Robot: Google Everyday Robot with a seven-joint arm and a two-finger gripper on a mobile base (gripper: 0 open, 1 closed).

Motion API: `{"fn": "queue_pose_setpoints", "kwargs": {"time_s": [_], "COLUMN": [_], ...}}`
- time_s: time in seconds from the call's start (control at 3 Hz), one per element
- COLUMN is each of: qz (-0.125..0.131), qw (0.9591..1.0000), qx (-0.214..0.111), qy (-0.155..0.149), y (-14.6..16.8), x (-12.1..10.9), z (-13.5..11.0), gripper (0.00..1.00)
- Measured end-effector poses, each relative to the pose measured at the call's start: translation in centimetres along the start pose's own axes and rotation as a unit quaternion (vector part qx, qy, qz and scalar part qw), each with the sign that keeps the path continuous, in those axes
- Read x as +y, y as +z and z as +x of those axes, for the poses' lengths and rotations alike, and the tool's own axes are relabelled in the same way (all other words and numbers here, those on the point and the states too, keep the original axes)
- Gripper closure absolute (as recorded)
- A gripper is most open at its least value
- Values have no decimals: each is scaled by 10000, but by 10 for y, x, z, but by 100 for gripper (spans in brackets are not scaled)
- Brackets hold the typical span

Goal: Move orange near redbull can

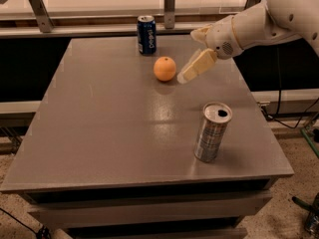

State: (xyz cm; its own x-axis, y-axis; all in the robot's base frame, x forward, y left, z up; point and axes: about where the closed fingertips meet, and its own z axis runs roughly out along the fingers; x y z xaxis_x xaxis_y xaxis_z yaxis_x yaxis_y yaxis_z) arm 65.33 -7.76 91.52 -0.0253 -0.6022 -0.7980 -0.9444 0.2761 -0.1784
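Grey flat bench (99,133) carries small round orange (164,68) mid-back, tall slim silver redbull can (213,132) near front, dark blue Pepsi can (146,34) at back edge; cream hand (195,67) hovers just beside orange.

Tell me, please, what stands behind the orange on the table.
The dark blue Pepsi can stands behind the orange, farther back and slightly left, apart from it. The claw hangs just right of the orange, not behind. The orange hides the table strip directly behind it.
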Motion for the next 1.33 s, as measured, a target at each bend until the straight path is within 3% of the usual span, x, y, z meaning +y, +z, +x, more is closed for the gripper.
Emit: {"fn": "queue_pose_setpoints", "kwargs": {"time_s": [0.33,0.67,1.0,1.33], "qz": [-161,-309,-485,-658], "qw": [9977,9936,9904,9891], "qx": [-627,-1014,-1182,-1150], "qy": [190,389,534,638], "y": [17,34,46,56], "x": [-2,-3,-2,4], "z": [-13,-21,-24,-22], "gripper": [0,0,0,0]}}
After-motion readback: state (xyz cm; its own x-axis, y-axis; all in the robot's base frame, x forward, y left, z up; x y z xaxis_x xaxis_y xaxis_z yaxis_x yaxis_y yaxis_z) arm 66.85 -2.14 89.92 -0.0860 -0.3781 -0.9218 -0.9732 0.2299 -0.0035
